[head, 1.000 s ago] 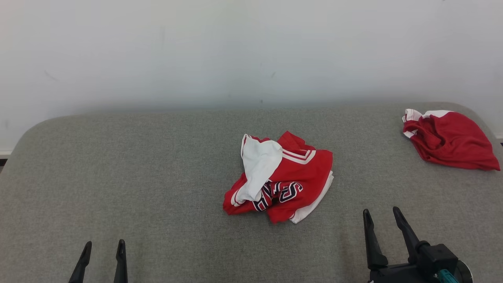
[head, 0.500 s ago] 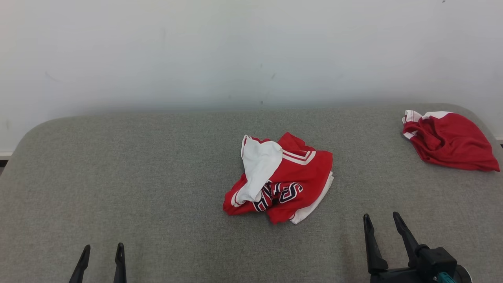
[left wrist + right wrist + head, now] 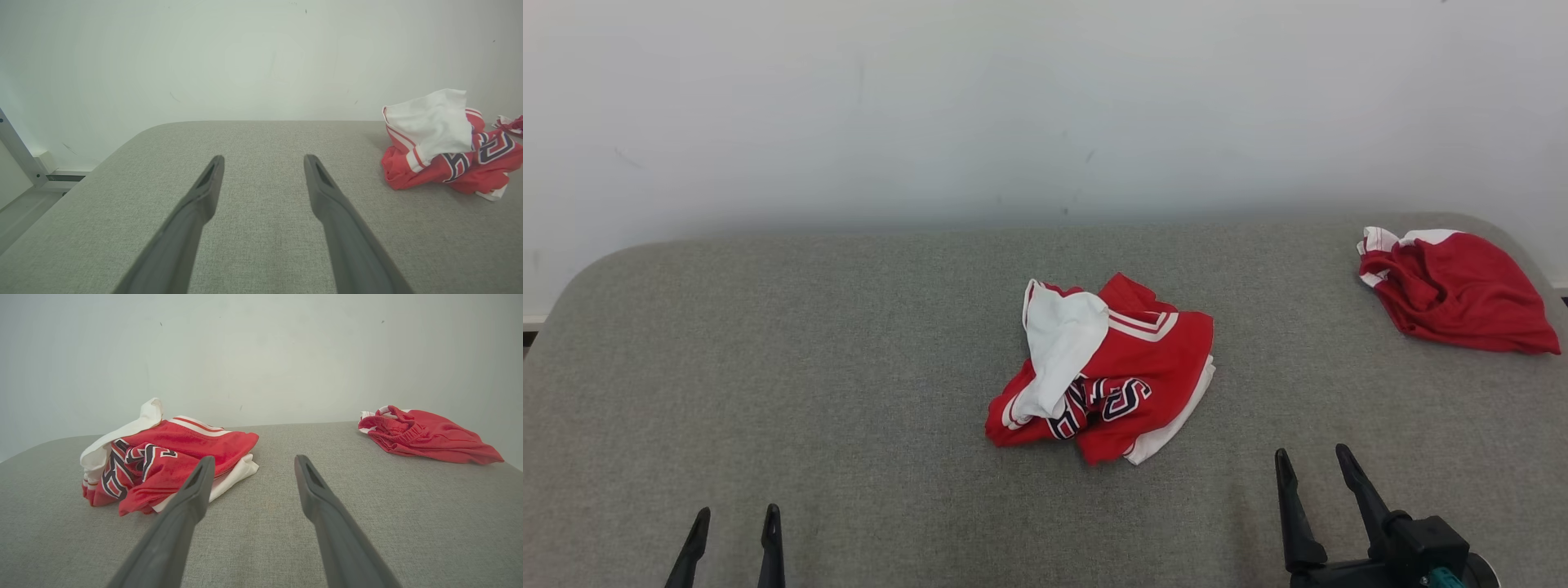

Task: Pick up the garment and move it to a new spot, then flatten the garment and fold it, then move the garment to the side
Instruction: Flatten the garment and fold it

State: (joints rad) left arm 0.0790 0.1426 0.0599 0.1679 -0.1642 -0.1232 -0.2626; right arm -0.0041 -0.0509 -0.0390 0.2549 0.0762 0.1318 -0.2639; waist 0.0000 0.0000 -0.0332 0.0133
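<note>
Garment [image 3: 1143, 359]: red/white jersey, dark lettering, crumpled in heap, lying approx centre of grey surface [image 3: 809, 367].

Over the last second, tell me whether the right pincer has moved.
Yes. The right pincer has drawn slightly back toward the robot, away from the crumpled jersey, which stayed put.

grey woven-fabric tabletop with rounded corners [image 3: 849, 367]. plain white wall [image 3: 1013, 106] behind it at 12 o'clock, a few faint scuffs. crumpled red cloth with white trim [image 3: 1454, 290] at 2 o'clock, near the far right corner, resting on the fabric. pale metal strut [image 3: 18, 151] at 9 o'clock in left wrist view.
</note>
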